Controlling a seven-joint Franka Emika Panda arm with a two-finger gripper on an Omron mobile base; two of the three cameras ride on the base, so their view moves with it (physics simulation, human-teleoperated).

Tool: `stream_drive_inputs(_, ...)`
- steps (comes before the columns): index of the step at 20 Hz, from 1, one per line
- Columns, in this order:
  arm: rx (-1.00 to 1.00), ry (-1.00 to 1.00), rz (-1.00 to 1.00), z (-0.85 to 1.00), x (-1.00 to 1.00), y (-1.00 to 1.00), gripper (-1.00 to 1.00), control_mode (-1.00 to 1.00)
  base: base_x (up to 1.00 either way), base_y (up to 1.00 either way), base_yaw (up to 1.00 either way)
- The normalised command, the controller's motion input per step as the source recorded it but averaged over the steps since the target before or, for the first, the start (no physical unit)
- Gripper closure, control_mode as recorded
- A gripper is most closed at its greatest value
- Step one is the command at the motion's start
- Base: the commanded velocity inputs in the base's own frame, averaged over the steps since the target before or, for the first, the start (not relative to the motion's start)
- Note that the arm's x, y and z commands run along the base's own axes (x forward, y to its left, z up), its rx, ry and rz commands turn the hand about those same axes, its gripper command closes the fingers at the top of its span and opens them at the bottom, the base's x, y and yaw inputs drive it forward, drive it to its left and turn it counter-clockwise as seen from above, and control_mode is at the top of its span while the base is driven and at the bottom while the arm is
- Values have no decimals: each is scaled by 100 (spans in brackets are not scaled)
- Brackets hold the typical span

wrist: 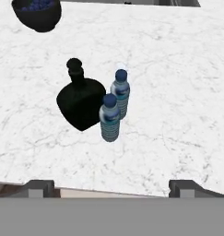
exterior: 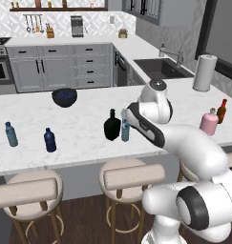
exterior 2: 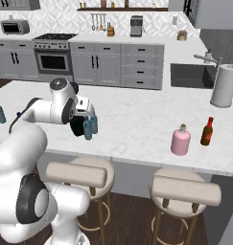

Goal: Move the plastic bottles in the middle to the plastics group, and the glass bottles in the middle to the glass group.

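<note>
- Gripper (wrist: 111, 186): I see its fingers spread wide, holding nothing, above the counter edge.
- Two plastic bottles (wrist: 110, 117) stand touching the flask (wrist: 81, 105).

plastic bottles (wrist: 114, 106): two slim translucent pale blue-grey, blue caps, upright, touching or nearly so, just beside the black flask.
black flask (wrist: 81, 103): squat, glossy, rounded body, short neck with black stopper, upright, mid-counter.
plastics group: teal bottle (exterior: 11, 134) and shorter navy bottle (exterior: 50, 140), upright, well left of the flask.
glass group: pink bottle (exterior 2: 180, 139) and red-brown bottle (exterior 2: 207, 131), upright, well right of the flask.
</note>
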Motion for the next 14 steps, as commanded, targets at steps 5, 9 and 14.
stream_drive_inputs(5, 0, 5, 0, -33, 33, 0, -100, -100, 0, 0, 0)
stream_drive_inputs(9, 0, 1, 3, -31, 26, 0, -100, -100, 0, 0, 0)
stream_drive_inputs(14, 0, 8, 13, -21, 28, 0, -100, -100, 0, 0, 0)
